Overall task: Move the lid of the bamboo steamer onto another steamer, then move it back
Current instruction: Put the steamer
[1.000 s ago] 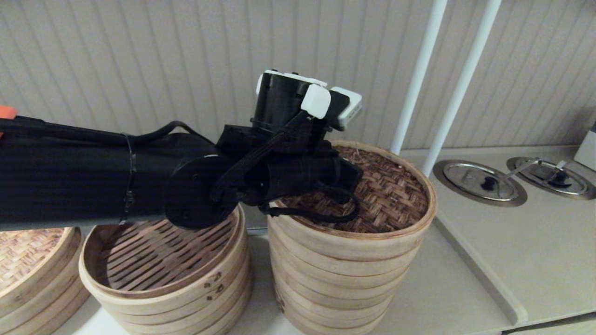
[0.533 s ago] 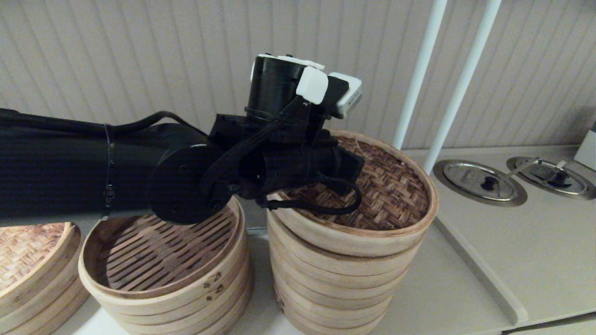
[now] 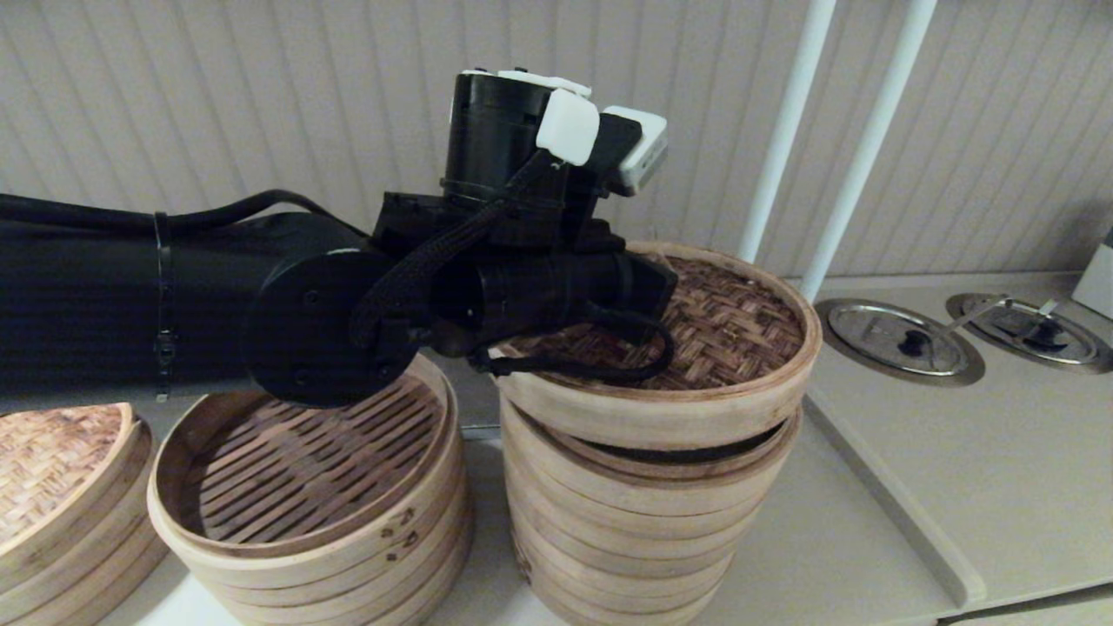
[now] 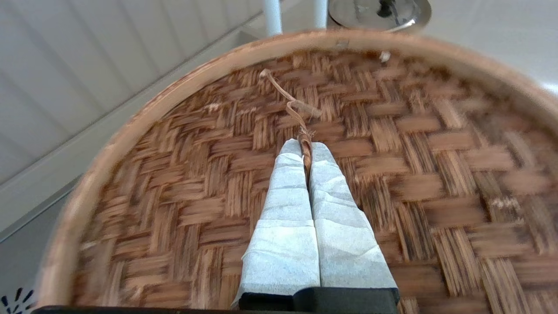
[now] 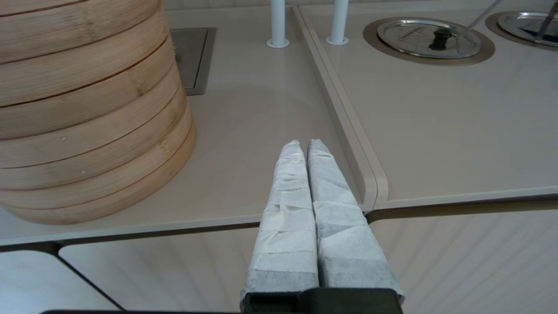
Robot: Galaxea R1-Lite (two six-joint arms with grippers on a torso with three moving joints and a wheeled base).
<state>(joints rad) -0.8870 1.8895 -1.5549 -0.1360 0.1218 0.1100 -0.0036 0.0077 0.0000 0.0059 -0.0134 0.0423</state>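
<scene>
Your left gripper (image 4: 306, 148) is over the middle of the bamboo steamer lid (image 3: 730, 326), and its taped fingers (image 4: 287, 192) are pinched tight on the thin twisted cord handle (image 4: 301, 115) that sticks up from the woven top. In the head view the lid hangs just above the tall steamer stack (image 3: 643, 522), tilted a bit, with a dark gap showing between the lid's pale hoop and the stack's top ring on the front and right side, so it's not seated on that side. The left arm reaches in from the left side, passing over the shorter open steamer (image 3: 304, 487) with the slatted floor, which sits just beside the tall stack. Another steamer with a paler woven lid (image 3: 52, 469) sits at the far left edge. Your right gripper (image 5: 305, 146) is parked low near the counter edge, off to the side of the tall stack, with its fingers pressed together around nothing. Further back on the beige counter (image 3: 956, 452) you've got two white poles (image 3: 783, 139) and two round metal lids (image 3: 896, 335) set into the surface.
</scene>
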